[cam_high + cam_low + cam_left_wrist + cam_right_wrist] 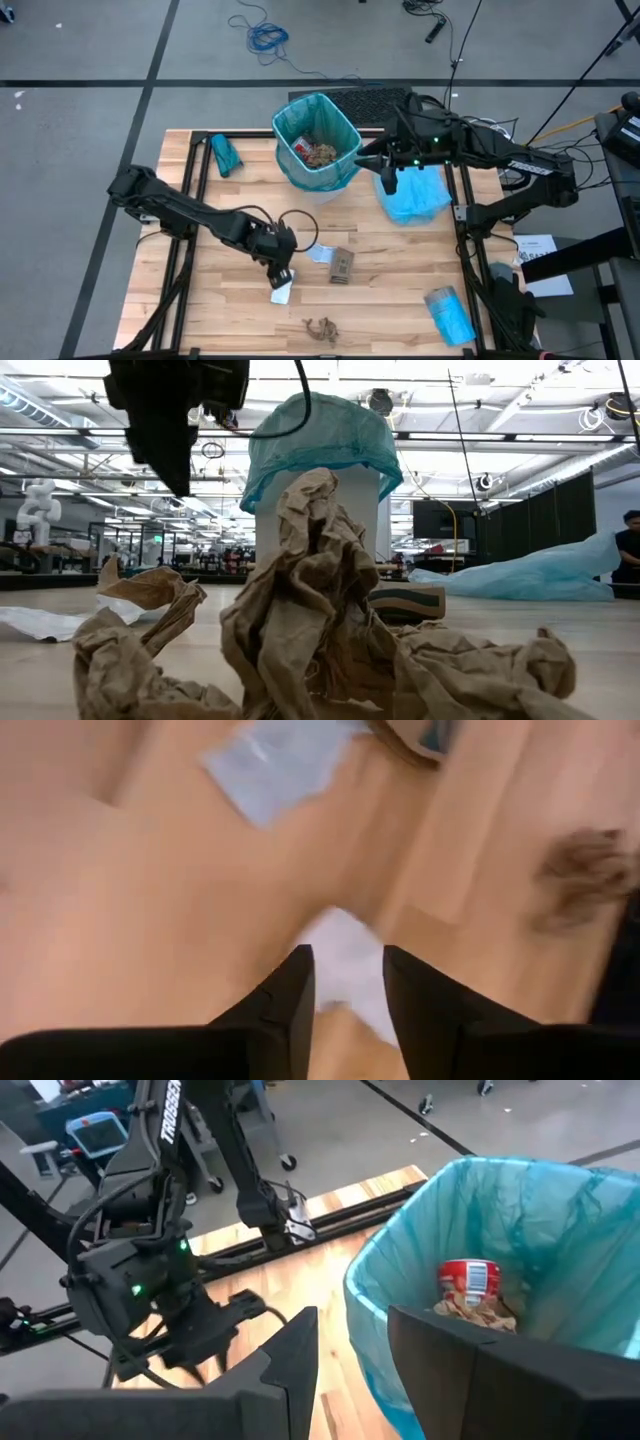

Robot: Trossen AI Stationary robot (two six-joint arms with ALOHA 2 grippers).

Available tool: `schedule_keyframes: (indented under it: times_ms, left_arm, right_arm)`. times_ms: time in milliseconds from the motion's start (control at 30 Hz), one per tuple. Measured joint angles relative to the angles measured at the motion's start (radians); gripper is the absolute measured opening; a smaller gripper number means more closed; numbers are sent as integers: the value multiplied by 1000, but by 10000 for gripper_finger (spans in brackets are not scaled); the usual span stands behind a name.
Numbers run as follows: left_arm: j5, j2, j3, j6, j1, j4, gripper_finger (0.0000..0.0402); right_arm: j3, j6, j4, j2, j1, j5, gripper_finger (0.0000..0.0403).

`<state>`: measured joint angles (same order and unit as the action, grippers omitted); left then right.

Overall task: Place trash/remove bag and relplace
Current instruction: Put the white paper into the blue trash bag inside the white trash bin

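The bin, lined with a teal bag, stands at the table's far middle. Inside it lie a red-and-white can and brown paper. My left gripper hangs open above a white packet lying flat on the table, clear of it. A pale blue scrap, a brown carton and a crumpled paper wad lie nearby. My right gripper is open, with nothing between its fingers, raised beside the bin's right rim.
A loose blue bag lies spread on the table right of the bin. A rolled teal bag lies at the far left, and another blue bag at the near right. Bare wood shows at the near left.
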<state>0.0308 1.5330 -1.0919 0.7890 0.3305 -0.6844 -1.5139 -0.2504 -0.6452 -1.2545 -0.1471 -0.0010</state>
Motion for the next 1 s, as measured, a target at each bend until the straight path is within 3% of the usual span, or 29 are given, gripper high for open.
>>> schedule_keyframes:
  times_ms: [300,567,1000]
  left_arm:
    - [59,4,141,369,6,35,172]
    - [91,3,312,564,6,476,179]
    - [68,-6,314,554,6,372,179]
  right_arm:
    - [0,0,-58,2,0,0,116]
    - [0,-10,-63,9,31,0,116]
    - [0,-24,-63,19,39,1,116]
